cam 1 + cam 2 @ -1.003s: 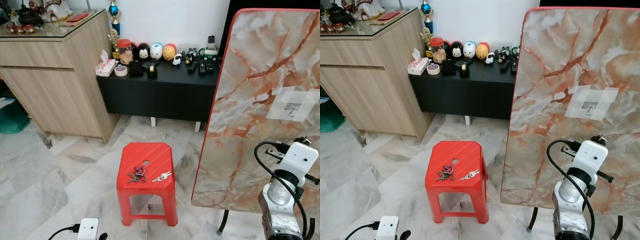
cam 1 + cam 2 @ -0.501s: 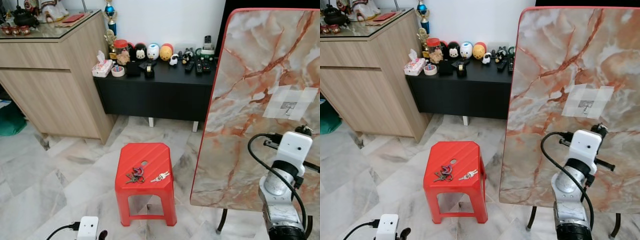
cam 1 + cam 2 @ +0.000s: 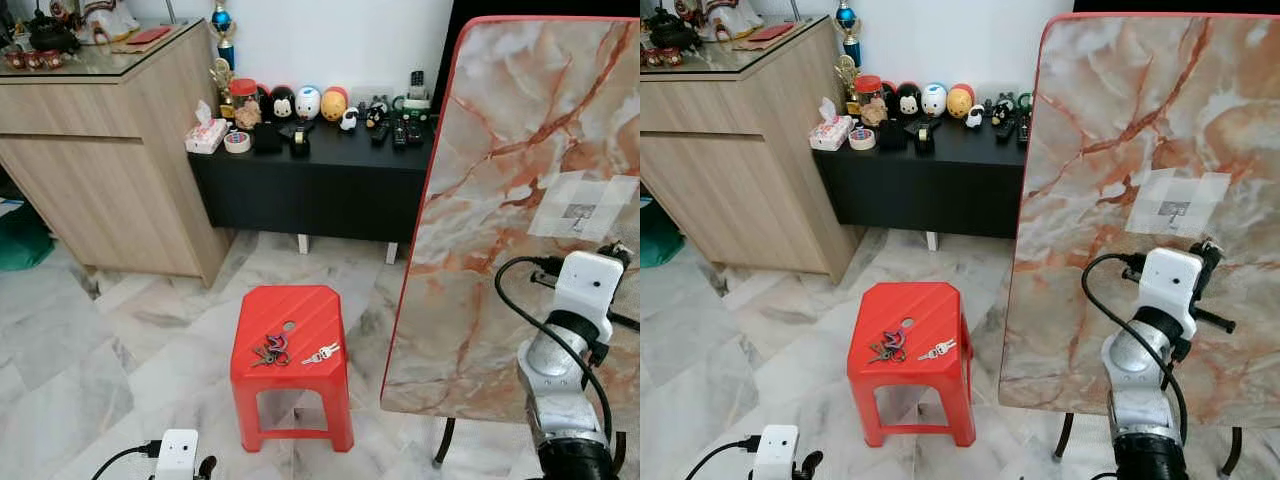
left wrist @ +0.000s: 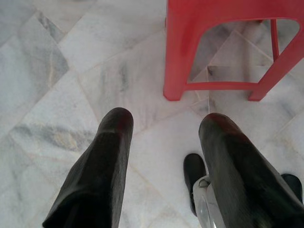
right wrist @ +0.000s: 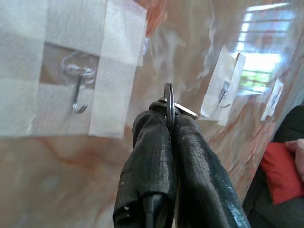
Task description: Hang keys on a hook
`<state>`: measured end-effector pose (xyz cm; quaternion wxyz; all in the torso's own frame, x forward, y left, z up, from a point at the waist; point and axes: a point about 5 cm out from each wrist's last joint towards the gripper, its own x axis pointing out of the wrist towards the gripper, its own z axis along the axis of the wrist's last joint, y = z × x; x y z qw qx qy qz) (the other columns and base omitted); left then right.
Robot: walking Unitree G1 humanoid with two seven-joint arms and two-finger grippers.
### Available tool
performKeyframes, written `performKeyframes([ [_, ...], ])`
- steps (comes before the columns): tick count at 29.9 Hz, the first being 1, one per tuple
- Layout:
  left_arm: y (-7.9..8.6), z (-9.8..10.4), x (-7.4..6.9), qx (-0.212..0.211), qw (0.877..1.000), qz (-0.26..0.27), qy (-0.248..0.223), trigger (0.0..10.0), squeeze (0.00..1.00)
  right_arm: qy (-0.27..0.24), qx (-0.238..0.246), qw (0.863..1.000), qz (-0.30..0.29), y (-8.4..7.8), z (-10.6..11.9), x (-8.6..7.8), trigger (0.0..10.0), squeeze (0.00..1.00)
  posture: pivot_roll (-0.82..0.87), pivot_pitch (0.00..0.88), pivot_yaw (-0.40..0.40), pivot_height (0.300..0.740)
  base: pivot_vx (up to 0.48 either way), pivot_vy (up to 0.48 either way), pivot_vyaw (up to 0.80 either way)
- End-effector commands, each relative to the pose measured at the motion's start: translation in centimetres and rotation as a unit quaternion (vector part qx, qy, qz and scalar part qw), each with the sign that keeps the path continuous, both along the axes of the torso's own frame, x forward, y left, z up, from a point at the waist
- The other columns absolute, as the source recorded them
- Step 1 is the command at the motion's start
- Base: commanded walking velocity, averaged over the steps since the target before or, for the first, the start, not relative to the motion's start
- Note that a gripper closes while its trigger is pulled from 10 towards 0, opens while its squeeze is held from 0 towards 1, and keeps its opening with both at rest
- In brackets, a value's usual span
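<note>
Right gripper [image 5: 170, 124] jaws clamped on a key ring [image 5: 169, 102], ring standing edge-on just above the fingertips; it sits close in front of the upended marble board [image 3: 520, 180], just beside and slightly below the hook [image 5: 78, 92], not touching it; the hook is a small clear-backed metal J held to the board by a patch of white tape [image 5: 71, 71]; a second taped hook [image 5: 223, 90] lies further along the board from the first.

Step in hand, as I judge it: threading the ring onto the hook; to do it well, turn the wrist so the ring's opening faces the hook tip, bring it above the upturned tip, press toward the board, then lower until the ring seats in the bend; release only once it hangs; go gently, tape may peel.

More keys [image 3: 272, 351] and a bunch of silver keys [image 3: 323, 353] lie on the red stool [image 3: 292, 350], well apart from the hook; left gripper [image 4: 164, 137] hangs idle near the stool's legs over the floor [image 4: 71, 71], jaws apart, holding nothing.
</note>
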<state>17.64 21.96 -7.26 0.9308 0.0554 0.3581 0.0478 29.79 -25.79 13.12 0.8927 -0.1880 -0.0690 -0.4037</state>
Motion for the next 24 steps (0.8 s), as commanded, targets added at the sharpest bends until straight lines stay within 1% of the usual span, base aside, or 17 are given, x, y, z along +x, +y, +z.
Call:
performKeyframes([
  [1,0.0,0.2,0.2,0.002,1.0,0.005,-0.009,10.0,0.0,0.006,-0.007,1.0,-0.004,0.0,0.1,0.2,10.0,0.0,-0.03,0.0,0.014,0.74,0.0,0.0,0.0],
  [11,-0.1,0.2,0.4,0.002,1.0,0.003,-0.012,10.0,0.0,0.03,-0.022,0.999,-0.014,-0.3,0.2,1.0,10.0,0.0,-0.03,0.0,0.014,0.74,0.0,0.0,0.0],
  [15,-0.2,0.3,0.5,0.001,1.0,0.003,-0.015,10.0,0.0,0.038,-0.023,0.999,-0.018,-0.6,0.3,1.6,10.0,0.0,-0.03,0.0,0.012,0.74,0.0,0.0,0.0],
  [21,-0.3,0.3,0.6,0.001,1.0,0.002,-0.016,10.0,0.0,0.047,-0.024,0.998,-0.013,-0.6,0.2,2.2,10.0,0.0,-0.02,0.0,0.012,0.74,0.0,0.0,0.0],
  [24,-0.5,0.4,0.7,0.0,1.0,0.002,-0.017,10.0,0.0,0.051,-0.034,0.998,-0.001,-0.2,0.3,2.6,10.0,0.0,-0.03,0.0,0.012,0.74,0.0,0.0,0.0],
])
